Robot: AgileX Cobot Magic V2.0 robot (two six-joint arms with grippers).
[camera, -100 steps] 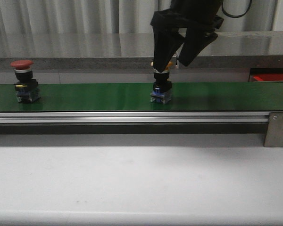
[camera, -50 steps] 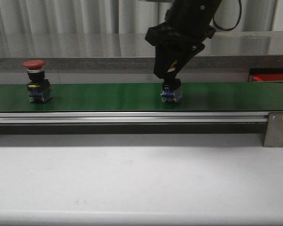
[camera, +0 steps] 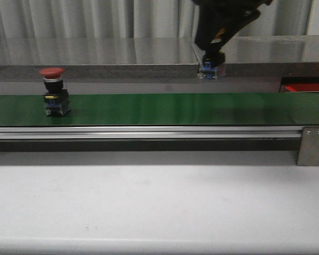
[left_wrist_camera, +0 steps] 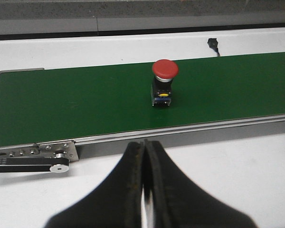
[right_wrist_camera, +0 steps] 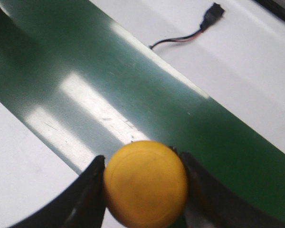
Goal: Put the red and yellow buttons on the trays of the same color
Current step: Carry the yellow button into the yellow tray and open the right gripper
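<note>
Two claws: both accounted for, one loaded!
Left claw (left_wrist_camera: 143,190): fingers pressed together, nothing in them, parked over the pale worktop (camera: 159,207) at the near side.
Red button (camera: 55,91): riding the green belt (camera: 165,109) at about 9 o'clock, untouched.
Right claw (right_wrist_camera: 142,190): clamped on the yellow button (right_wrist_camera: 145,189), high above the belt at 1 o'clock.
Risk: the rounded cap could slip; the red button could ride out of reach.
Hidden: yellow tray unseen; red tray (camera: 307,86) only a sliver at 3 o'clock.
</note>
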